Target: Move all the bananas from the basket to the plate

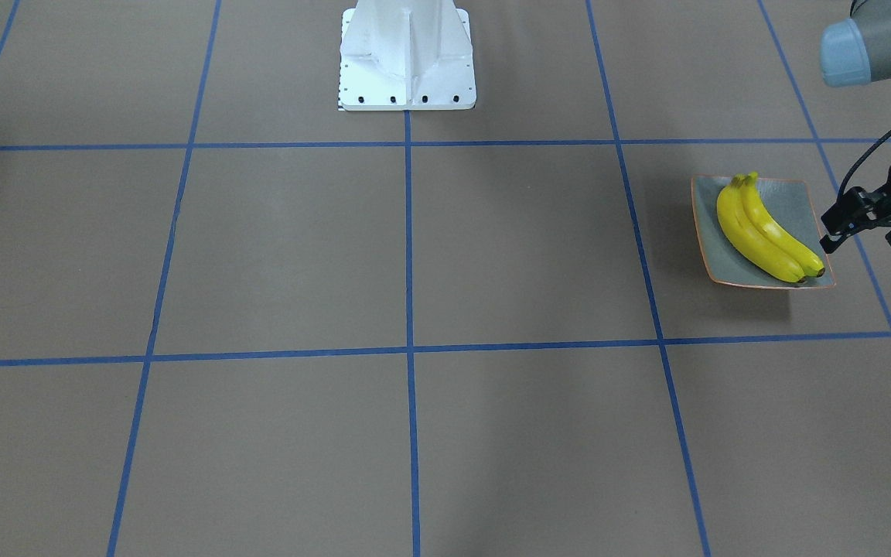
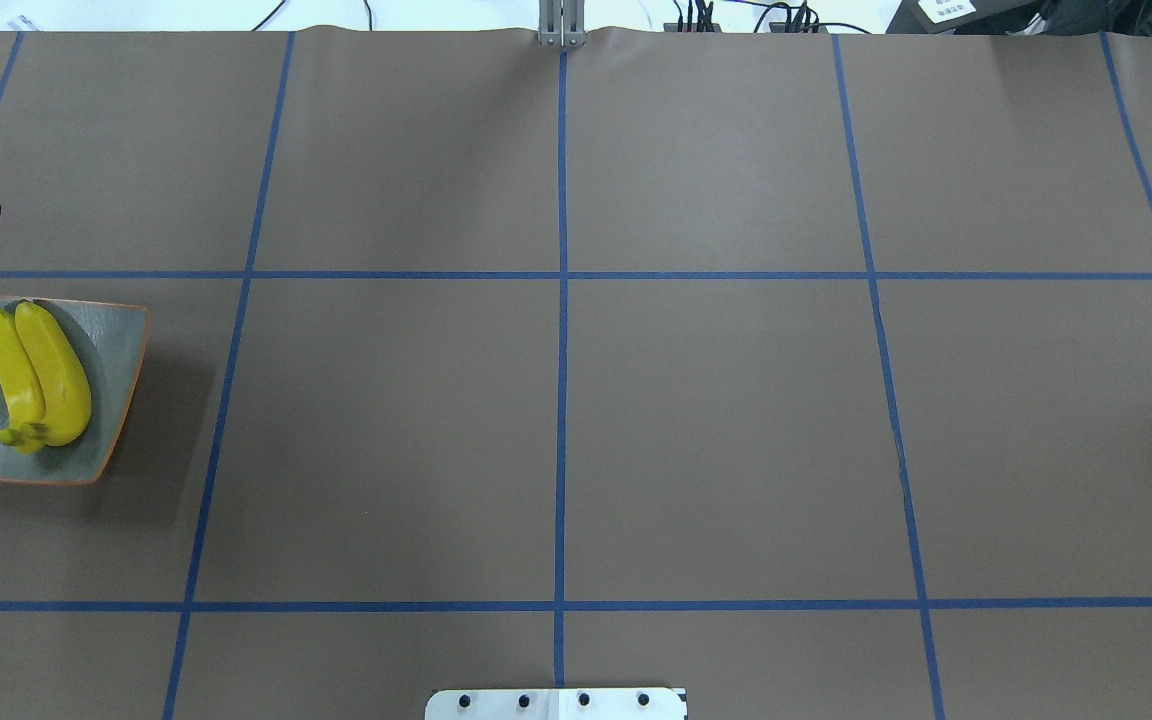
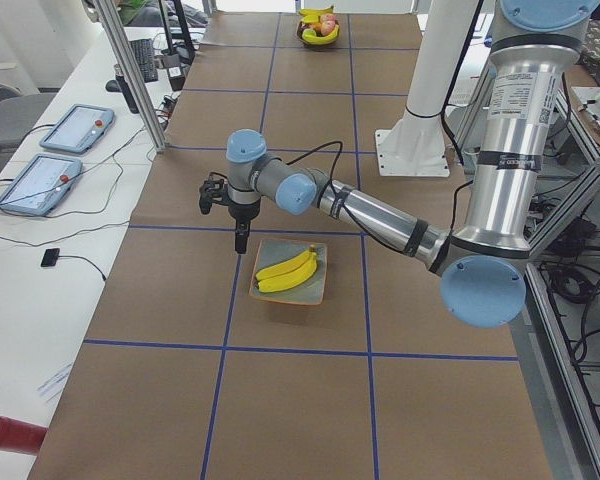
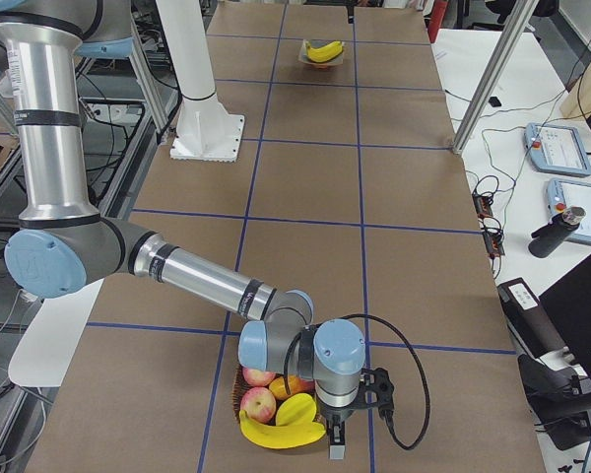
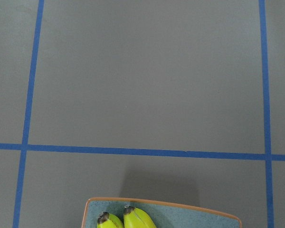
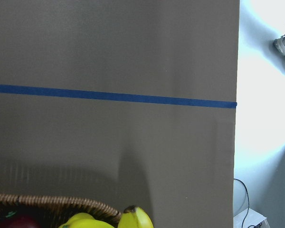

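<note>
From where I stand, two bananas [image 1: 762,232] lie on the plate [image 1: 800,203], pressed together along their length with their stems at the same end, and they fill a good part of the little dish. The left gripper [image 3: 240,240] hangs just beside the plate's edge, above the bare table [image 2: 716,420], with nothing in it. From the side its fingers look like one dark bar, but I cannot tell how far apart they really stand. At the other end of the table the wicker basket [image 6: 52,202] holds the rest: a long banana [image 4: 276,432] lies across the top of some apples [image 4: 259,402], and a second yellow piece is tucked in just behind it. The right gripper [image 4: 335,443] hovers at the basket's edge, just beside that long banana. It seems to carry nothing, and I cannot tell whether it is open or closed. I'd call the job about half done. The bananas look light and stiff, with a glossy skin that could slip. I'd pinch the top one across its thick middle rather than near a tip, so it doesn't swing. The plate is crowded, so another banana could roll off.
</note>
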